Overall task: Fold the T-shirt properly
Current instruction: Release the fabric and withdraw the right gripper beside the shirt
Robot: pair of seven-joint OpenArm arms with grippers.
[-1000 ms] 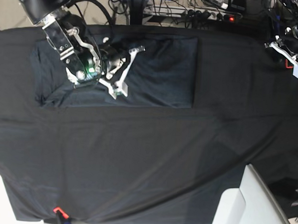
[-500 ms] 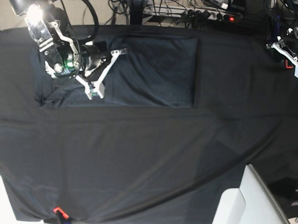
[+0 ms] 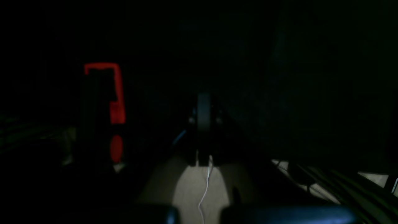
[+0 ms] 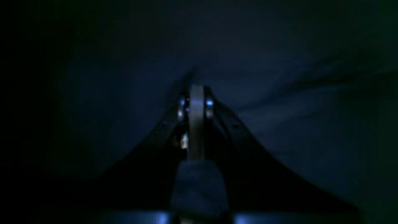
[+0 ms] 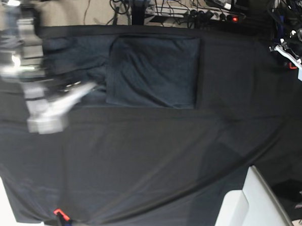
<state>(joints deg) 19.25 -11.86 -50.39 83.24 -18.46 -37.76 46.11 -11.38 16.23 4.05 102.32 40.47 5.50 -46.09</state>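
Lying folded on the black cloth [image 5: 148,158], the T-shirt [image 5: 153,70].

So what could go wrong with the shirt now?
The right tool is a fast blur low over the black table cover, beside the T-shirt. It might snag the shirt's loose, rumpled end and pull the neat folded part open. It might also drag or bunch the cover. The left tool is parked far away at the table edge, so it probably could not steady anything.
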